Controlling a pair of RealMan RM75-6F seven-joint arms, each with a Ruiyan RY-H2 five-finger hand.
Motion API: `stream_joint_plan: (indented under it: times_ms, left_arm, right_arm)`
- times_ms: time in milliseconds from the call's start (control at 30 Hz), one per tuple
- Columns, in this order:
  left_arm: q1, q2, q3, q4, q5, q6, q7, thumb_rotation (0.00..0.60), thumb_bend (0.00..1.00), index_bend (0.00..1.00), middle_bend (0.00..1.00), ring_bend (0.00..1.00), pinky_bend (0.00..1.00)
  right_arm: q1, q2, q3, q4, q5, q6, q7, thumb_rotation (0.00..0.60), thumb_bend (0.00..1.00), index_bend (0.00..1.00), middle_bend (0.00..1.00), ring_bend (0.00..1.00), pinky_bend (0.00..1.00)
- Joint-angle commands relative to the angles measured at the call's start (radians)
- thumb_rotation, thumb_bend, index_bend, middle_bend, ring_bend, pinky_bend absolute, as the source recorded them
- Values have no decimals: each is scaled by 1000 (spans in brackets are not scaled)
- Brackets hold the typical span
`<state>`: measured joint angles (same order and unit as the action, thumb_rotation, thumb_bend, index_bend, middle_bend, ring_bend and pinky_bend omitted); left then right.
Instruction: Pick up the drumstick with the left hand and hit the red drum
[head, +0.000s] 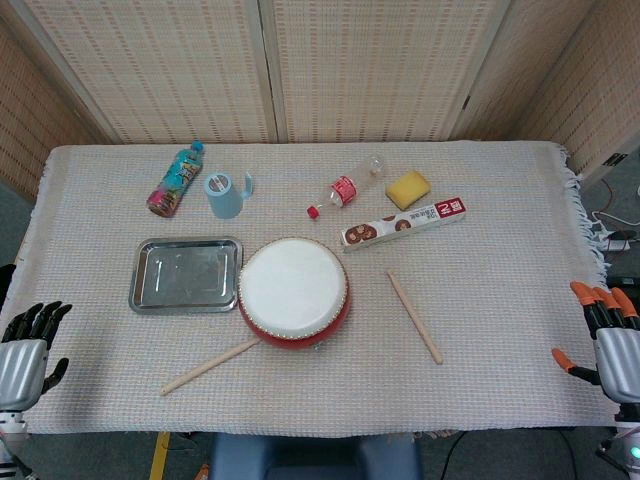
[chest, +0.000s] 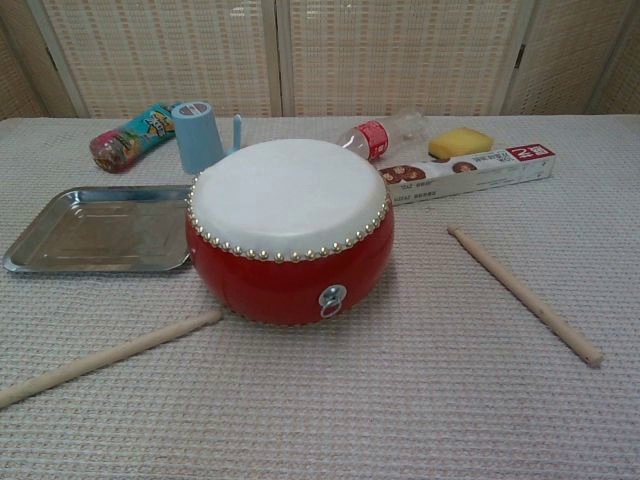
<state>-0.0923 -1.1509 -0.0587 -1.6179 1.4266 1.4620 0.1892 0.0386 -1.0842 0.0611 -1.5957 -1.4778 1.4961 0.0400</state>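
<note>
Red drum (head: 294, 291) centre of cloth-covered surface (head: 500, 330); nothing picked up yet.
Left drumstick (head: 211, 366) lies flat, tip touching the drum's near-left base; second drumstick (head: 415, 317) lies apart to its right. Left hand (head: 28, 350) hangs off the surface's left edge, fingers loosely apart, empty. Right hand (head: 605, 335) at the right edge, also empty, fingers spread. Reach, grasp, lift and strike all remain, by my reading.

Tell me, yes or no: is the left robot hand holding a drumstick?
No, the left robot hand is empty at the table edge; the nearer drumstick lies on the cloth.
</note>
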Motion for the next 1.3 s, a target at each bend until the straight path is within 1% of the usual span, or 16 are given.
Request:
stream_joint_plan:
  times_ms: [33,167,300,533,633,733,833,967,1133,1200,1300]
  left_arm:
    - [-6,-11,-8,3,-10,-7,5,600,263,163,120,92,129]
    - [-14,-20,-18,-10,-23,-7,31,600,265,177,127,115,133]
    - [-17,-13,-27,-36,-22,2,26,600,286,190,136,125,139]
    - [-47,6,-36,-80,21,-8,12,600,287,243,154,136,145]
    - [-71,1,-46,-101,38,-23,-3,600,286,270,170,147,145]
    - [-97,-13,-47,-125,37,-59,-5,600,286,297,187,157,146]
    - [-121,-39,-44,-152,24,-98,31,600,286,313,195,165,147]
    - [-152,-72,-36,-189,-26,-165,94,600,285,337,200,169,147]
    - [-202,-133,-24,-200,-75,-254,161,600,422,360,214,191,147]
    - [-219,-160,-21,-201,-93,-279,184,600,424,366,214,191,147]
    - [-224,-170,-21,-201,-102,-285,193,600,423,373,214,191,147]
  right_arm:
    - [1,1,5,-3,5,-1,-4,600,182,0,96,0,36]
    - [2,-3,14,0,9,7,-8,600,182,0,96,0,36]
    - [-5,-2,18,1,8,25,-7,600,182,0,96,0,36]
    - [-16,5,27,4,1,57,2,600,181,0,96,0,34]
    - [-16,9,31,5,-4,64,4,600,181,0,96,0,34]
    - [-14,9,32,8,-9,65,10,600,182,0,96,0,34]
    - [-14,8,33,14,-6,60,18,600,182,0,96,0,34]
    - [-12,8,35,24,2,53,28,600,182,0,97,0,34]
    - [-10,13,38,32,4,47,38,600,182,0,96,0,34]
    - [-9,14,39,34,5,47,41,600,182,0,96,0,34]
    - [-9,14,40,35,5,47,42,600,182,0,96,0,34]
